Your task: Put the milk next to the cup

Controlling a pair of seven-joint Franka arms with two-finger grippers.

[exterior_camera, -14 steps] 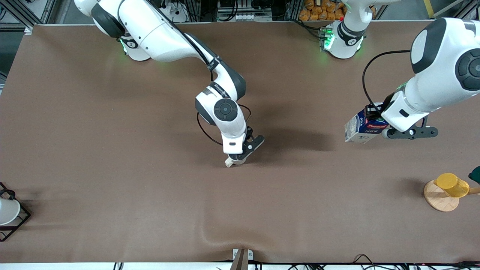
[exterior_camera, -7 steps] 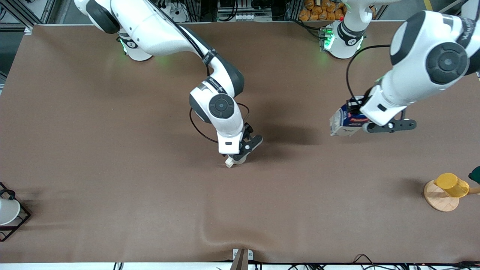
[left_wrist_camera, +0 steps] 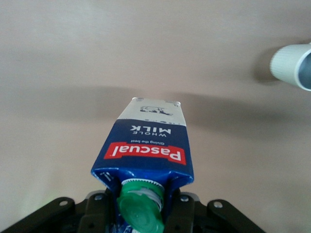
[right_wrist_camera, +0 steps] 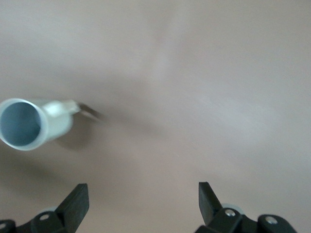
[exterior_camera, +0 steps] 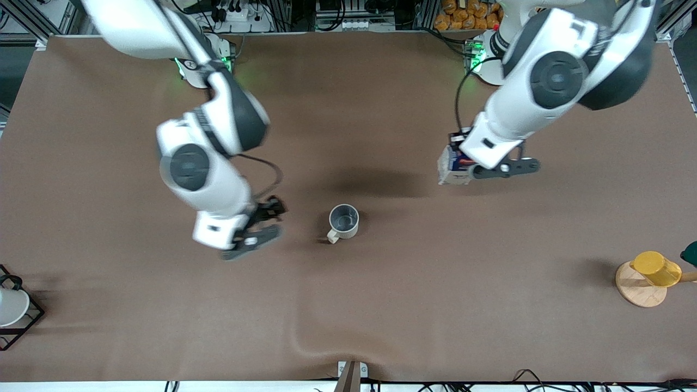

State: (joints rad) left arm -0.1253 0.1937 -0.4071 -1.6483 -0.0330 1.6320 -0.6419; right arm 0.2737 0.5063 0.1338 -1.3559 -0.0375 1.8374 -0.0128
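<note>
The cup point(exterior_camera: 343, 221), a light grey-beige mug with a grey inside, stands upright mid-table, its handle toward the front camera; it also shows in the right wrist view point(right_wrist_camera: 30, 123) and the left wrist view point(left_wrist_camera: 293, 64). My left gripper point(exterior_camera: 463, 163) is shut on the milk point(exterior_camera: 451, 166), a dark-blue carton with a green cap point(left_wrist_camera: 141, 209) and red band, held tilted in the air over the table toward the left arm's end from the cup. My right gripper point(exterior_camera: 258, 231) is open and empty, raised over the table beside the cup, toward the right arm's end.
A yellow cup point(exterior_camera: 656, 268) sits on a round wooden stand point(exterior_camera: 638, 287) at the left arm's end. A white cup point(exterior_camera: 11, 306) sits in a black wire rack point(exterior_camera: 24, 321) at the right arm's end. The brown cloth has a wrinkle point(exterior_camera: 305, 340) near the front edge.
My right gripper let go of the cup, opened and drew away toward the right arm's end. My left gripper carried the milk through the air toward the cup.
</note>
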